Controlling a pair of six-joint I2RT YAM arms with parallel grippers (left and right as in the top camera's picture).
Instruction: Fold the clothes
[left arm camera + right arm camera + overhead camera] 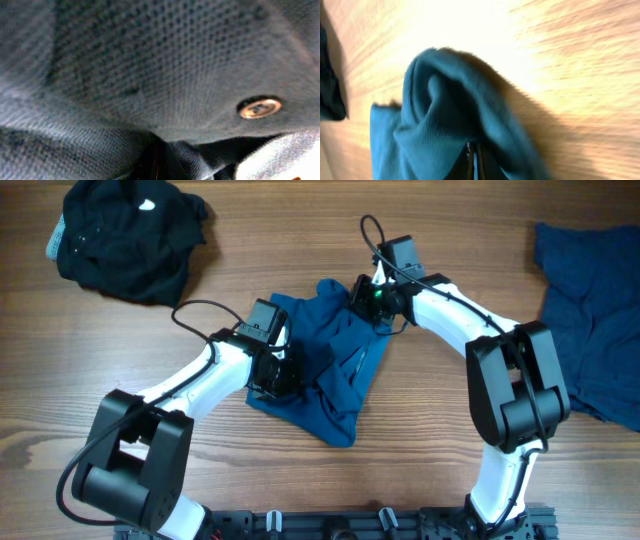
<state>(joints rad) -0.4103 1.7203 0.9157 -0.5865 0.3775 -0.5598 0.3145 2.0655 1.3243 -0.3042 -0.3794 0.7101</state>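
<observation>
Polo shirt [335, 370] bunched at tabletop [300, 240] centre, long axis slanting from far right to near centre, left jaws pressed together on its left edge, right jaws pinching its far corner (both on cloth, the left nearer), so pulling apart sideways likely next.

The wooden counter [300, 480] is showing a warm brown grain running left to right, with paler streaks lying toward its front left corner. A black mounting rail [300, 523] is sitting along its front edge. Bright light is washing the wood pale in the right wrist view.
</observation>
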